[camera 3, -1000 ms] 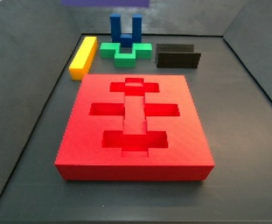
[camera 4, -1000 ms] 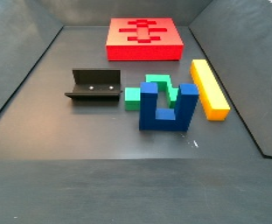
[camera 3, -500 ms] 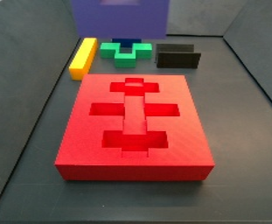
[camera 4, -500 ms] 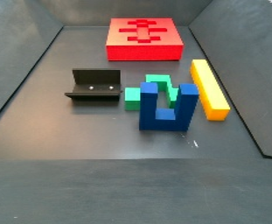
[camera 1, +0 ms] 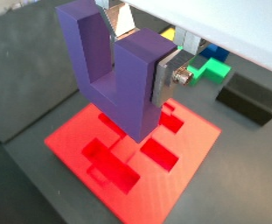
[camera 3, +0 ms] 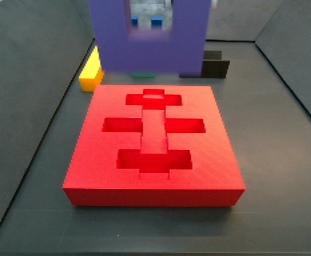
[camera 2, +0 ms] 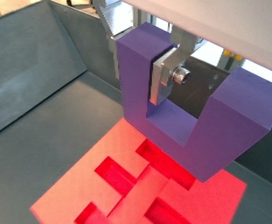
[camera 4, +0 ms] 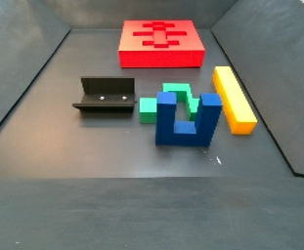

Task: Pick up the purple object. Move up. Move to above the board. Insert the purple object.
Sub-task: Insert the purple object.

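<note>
Since half a second ago, the purple object has come down from higher up and now hangs clear above the board, prongs up, in both wrist views over the cross-shaped cut-outs. The gripper clamps one prong between its fingers, narrowly set. Behind the board, toward the far edge, lie the yellow bar, the green block and the fixture.

side views oppose, sharing board, wrist views close
</note>
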